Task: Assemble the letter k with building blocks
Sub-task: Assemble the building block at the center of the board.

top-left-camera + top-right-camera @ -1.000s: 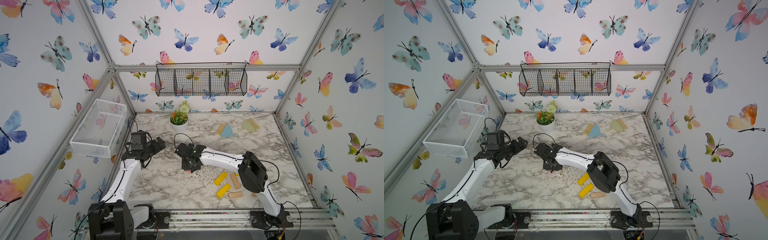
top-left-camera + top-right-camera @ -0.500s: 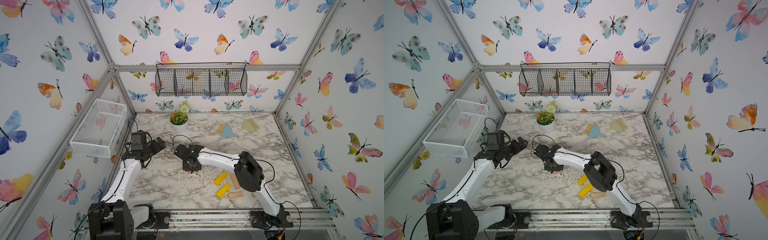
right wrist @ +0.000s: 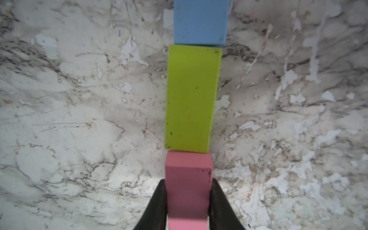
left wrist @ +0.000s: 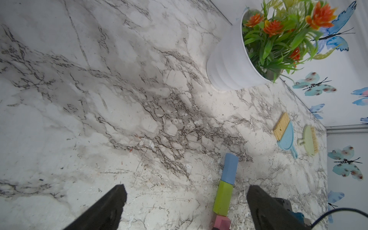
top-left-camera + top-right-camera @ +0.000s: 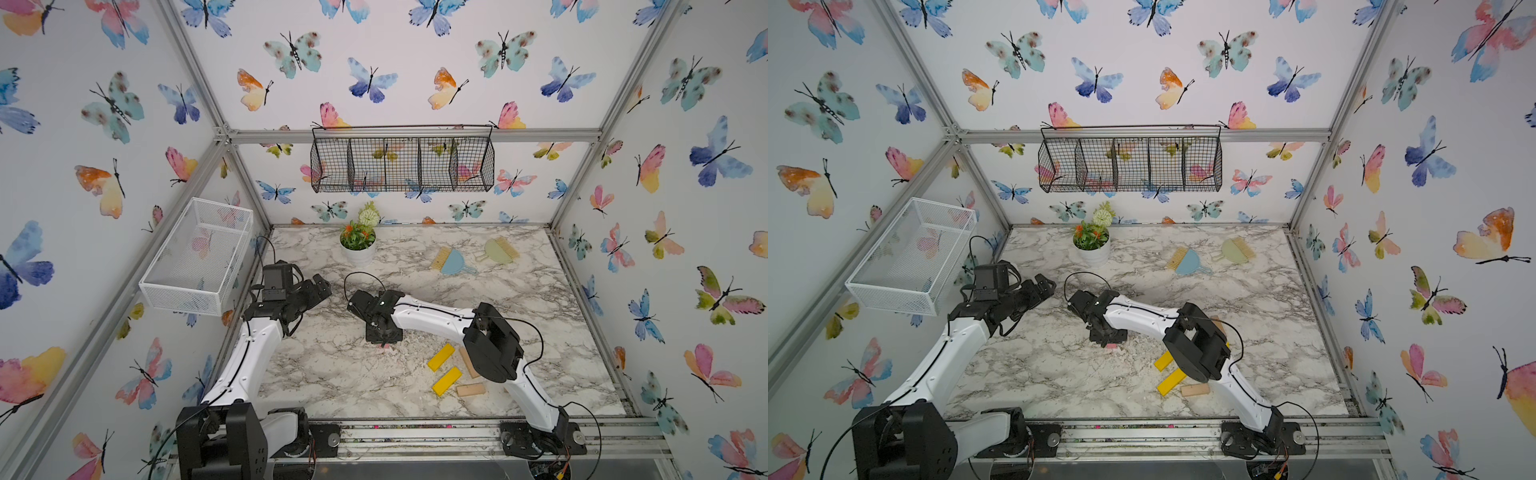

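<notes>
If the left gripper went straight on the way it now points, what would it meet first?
Probably the bare marble table. The left gripper is open, and mostly tabletop shows ahead between its fingers. The green block and blue block lie off that line, nearer one finger; depth is unclear.

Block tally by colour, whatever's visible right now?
Yellow flat rectangular blocks: 2
Plain tan wood blocks: 2
Light blue rectangular block: 1
Green rectangular block: 1
Pink rectangular block: 1
Total: 7 visible; the right arm may hide more.
</notes>
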Motion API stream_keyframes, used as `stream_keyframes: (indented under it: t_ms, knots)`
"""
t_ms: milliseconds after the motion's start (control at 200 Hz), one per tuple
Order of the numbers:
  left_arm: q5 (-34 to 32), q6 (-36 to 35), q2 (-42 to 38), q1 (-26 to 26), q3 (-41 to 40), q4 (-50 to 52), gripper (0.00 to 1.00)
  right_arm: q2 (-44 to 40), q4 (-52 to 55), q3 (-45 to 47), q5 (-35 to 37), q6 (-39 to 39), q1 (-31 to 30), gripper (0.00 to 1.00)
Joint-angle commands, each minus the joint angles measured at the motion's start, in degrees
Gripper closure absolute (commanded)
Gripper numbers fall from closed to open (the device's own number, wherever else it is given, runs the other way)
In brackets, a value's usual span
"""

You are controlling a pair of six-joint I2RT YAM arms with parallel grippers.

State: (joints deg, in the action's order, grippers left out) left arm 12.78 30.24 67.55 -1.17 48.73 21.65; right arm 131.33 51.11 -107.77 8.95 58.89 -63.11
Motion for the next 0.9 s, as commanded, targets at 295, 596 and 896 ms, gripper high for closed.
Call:
stream_keyframes:
  t_ms: [295,596,896]
  knots:
    - [-0.5,0.1,0.0,-0.4,-0.8,-0.2,0.02,2.7,1.3,-0.3,-1.7,0.1,0.8,0.99]
    - [-0.5,0.2,0.1,-0.3,-0.8,-0.1,0.01,3.2,0.7,-0.1,-2.0,0.0,1.1,0.99]
    - [-0.4,0.1,0.0,-0.4,-0.8,-0.2,0.01,4.1,0.7,-0.6,-1.9,-0.4,1.5,0.99]
